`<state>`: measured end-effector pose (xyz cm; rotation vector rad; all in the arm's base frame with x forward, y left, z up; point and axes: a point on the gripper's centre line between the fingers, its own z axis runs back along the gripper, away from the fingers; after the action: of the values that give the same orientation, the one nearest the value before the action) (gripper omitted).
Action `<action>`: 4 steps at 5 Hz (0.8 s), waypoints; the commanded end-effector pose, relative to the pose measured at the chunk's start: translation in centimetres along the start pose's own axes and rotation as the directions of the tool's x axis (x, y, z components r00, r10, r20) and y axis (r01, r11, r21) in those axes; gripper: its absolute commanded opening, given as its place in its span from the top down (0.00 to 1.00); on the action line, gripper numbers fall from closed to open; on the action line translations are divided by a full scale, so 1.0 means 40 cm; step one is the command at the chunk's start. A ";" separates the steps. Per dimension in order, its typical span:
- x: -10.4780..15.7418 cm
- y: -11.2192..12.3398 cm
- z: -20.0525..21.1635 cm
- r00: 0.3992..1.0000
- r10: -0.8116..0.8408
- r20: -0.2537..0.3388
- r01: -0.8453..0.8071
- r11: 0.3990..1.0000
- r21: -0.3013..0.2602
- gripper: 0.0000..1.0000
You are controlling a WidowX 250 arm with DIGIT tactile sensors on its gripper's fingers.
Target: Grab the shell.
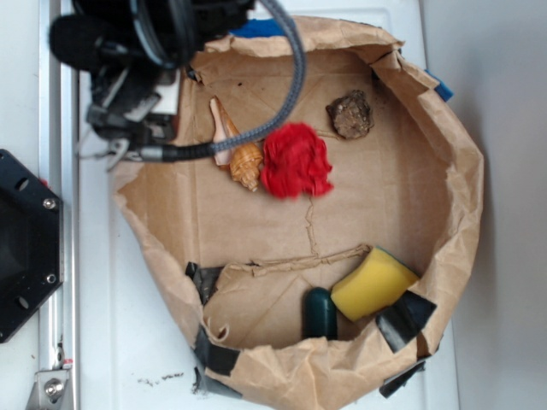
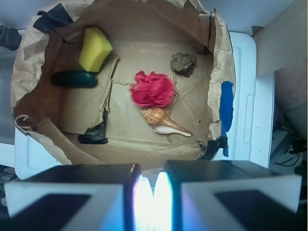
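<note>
The shell [image 1: 237,149] lies on the floor of the paper-lined box [image 1: 453,213], upper left of centre in the exterior view, its knobby end touching the red cloth [image 1: 296,161]. A brown rock [image 1: 350,114] sits apart at upper right. A yellow sponge [image 1: 373,283] and a dark green object [image 1: 320,313] rest near the lower rim. The gripper [image 2: 153,190] hangs above the box edge, well clear of the shell, jaws nearly together with only a thin gap, holding nothing.
</note>
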<state>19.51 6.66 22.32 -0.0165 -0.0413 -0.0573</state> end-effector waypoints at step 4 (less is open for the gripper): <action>0.035 -0.017 -0.123 0.999 -0.034 0.042 0.031 0.997 0.074 0.00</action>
<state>20.61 5.94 16.59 0.0453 -0.0551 -0.0787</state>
